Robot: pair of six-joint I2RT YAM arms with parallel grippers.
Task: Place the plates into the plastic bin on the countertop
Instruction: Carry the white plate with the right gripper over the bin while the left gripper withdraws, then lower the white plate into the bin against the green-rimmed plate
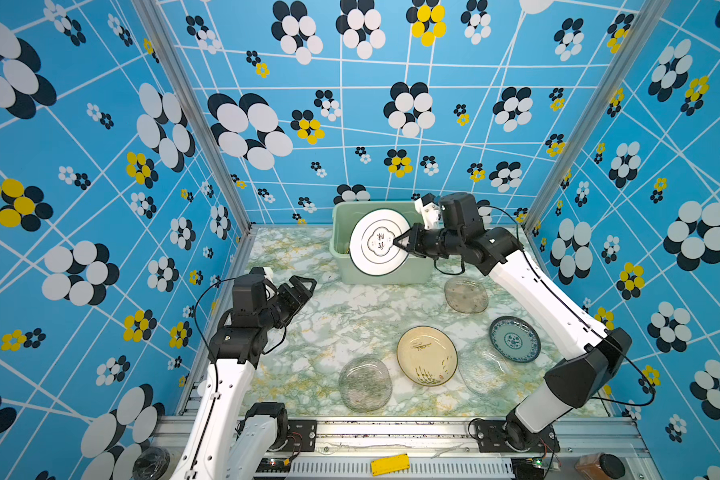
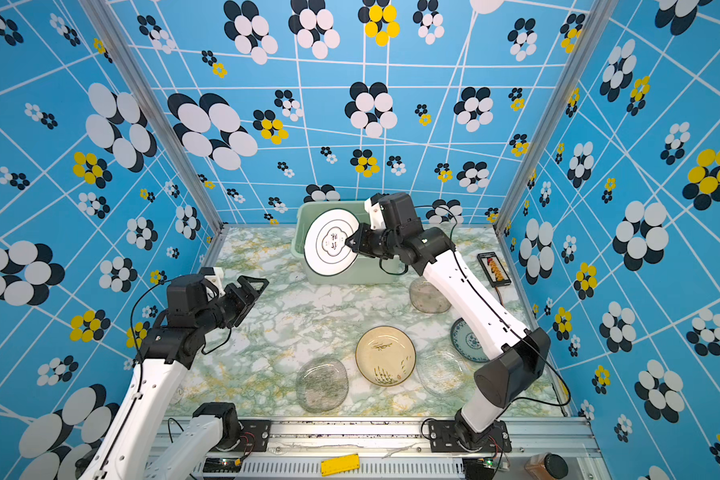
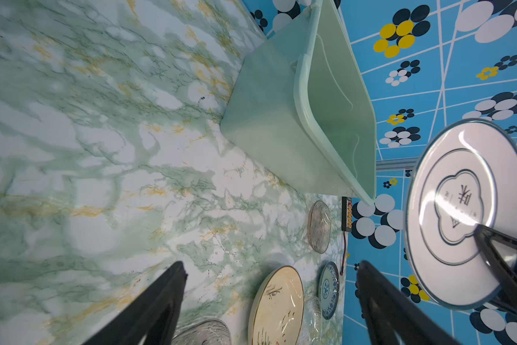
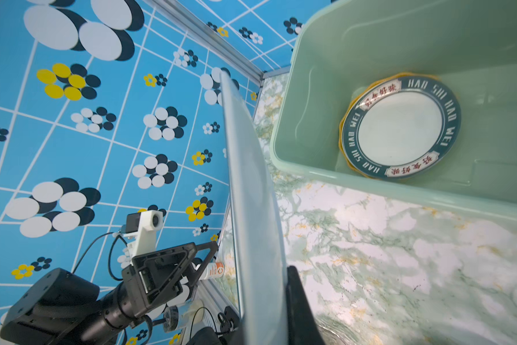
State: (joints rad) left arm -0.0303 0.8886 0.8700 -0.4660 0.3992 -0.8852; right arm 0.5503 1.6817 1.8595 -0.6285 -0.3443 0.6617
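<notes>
My right gripper [image 1: 402, 242] is shut on a white plate with dark rim lines [image 1: 377, 243], held on edge above the mint-green plastic bin [image 1: 385, 277] at the back of the countertop [image 1: 329, 324]. In the right wrist view the bin [image 4: 370, 44] holds a white plate with a dark lettered rim [image 4: 400, 128] on top of a yellow one. My left gripper [image 1: 302, 286] hangs open and empty left of the bin. A beige plate [image 1: 426, 355], a blue-patterned plate [image 1: 515, 338], a smoky glass plate [image 1: 466, 295] and two clear glass plates [image 1: 365, 384] lie on the countertop.
A small black abacus-like board [image 2: 493, 270] lies by the right wall. Blue flowered walls close in the back and both sides. A metal rail [image 1: 391, 432] with the arm bases runs along the front edge, and a yellow block [image 1: 389, 464] lies on it.
</notes>
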